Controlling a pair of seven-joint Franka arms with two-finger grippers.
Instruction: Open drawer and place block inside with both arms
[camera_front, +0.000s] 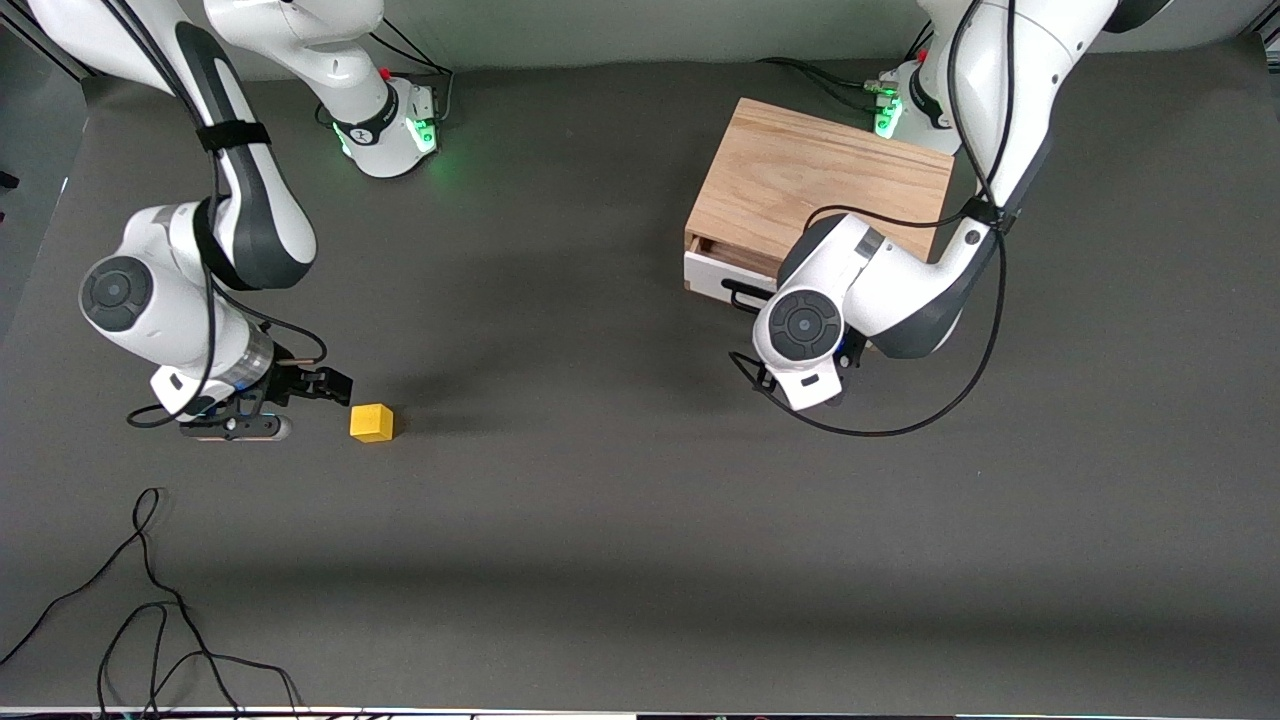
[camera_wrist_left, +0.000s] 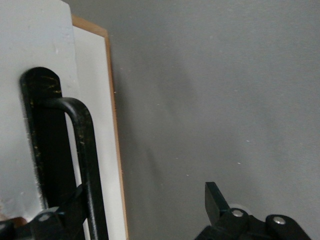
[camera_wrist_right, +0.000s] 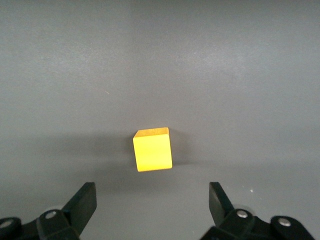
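Right gripper (camera_wrist_right: 150, 202), fingers spread wide and holding nothing, hovers high near the yellow block (camera_front: 371, 422), which rests on the grey table (camera_front: 600, 520) toward the right arm's end. Left gripper (camera_wrist_left: 145, 212), jaws apart, straddles the black handle (camera_wrist_left: 85, 150) of the drawer (camera_front: 725, 270) (slightly pulled out of its oak box (camera_front: 820, 185)).
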